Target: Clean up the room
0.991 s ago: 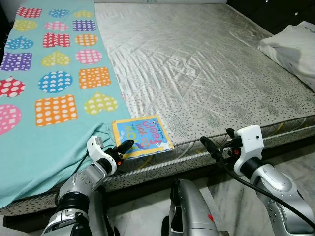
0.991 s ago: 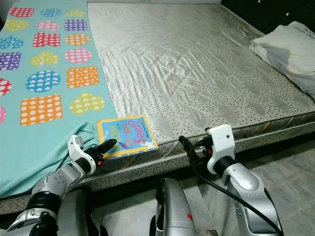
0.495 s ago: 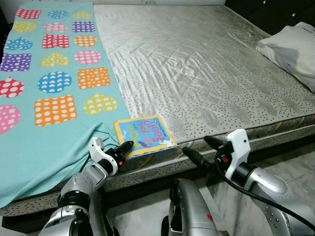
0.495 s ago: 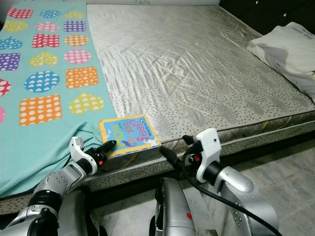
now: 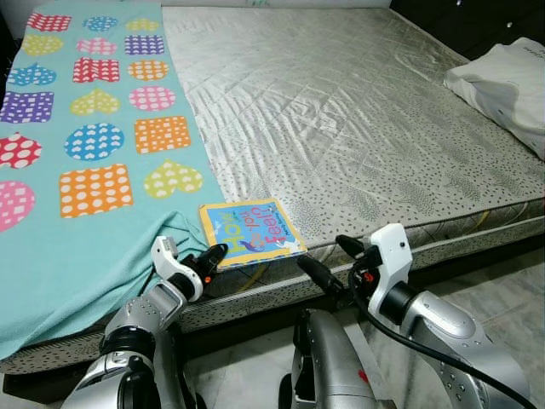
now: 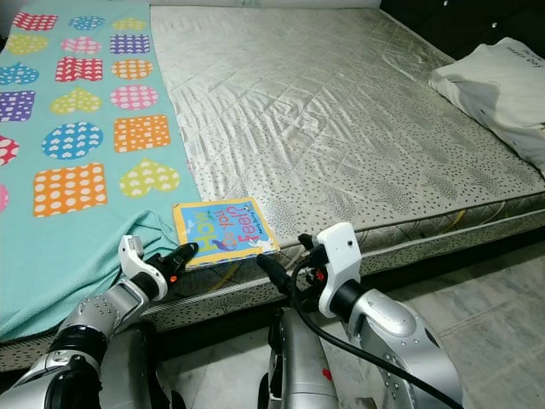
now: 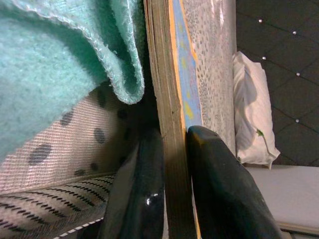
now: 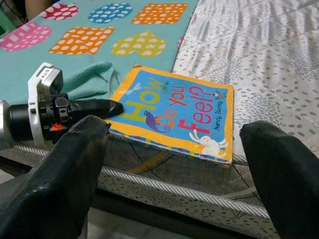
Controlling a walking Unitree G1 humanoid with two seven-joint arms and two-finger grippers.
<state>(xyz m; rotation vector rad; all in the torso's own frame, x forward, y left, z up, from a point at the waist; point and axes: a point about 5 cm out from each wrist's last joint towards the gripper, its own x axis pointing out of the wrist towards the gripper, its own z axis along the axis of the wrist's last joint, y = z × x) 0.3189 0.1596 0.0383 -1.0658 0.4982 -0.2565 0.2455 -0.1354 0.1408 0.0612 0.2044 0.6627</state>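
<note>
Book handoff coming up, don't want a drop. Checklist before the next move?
1. Left gripper pinching the book edge, one finger on the cover, one under: ok.
2. Right gripper open wide, facing the book: ok.
3. Right gripper touching the book: not ok, it is short of it, higher than the book.
4. Book resting flat at the mattress edge: ok.
5. Blanket fold free of the left fingers: cannot tell, it hangs right beside them.
6. Left grip firm enough to lift: cannot tell.

Teal blanket — bright dotted hearts, blue-and-yellow book
</note>
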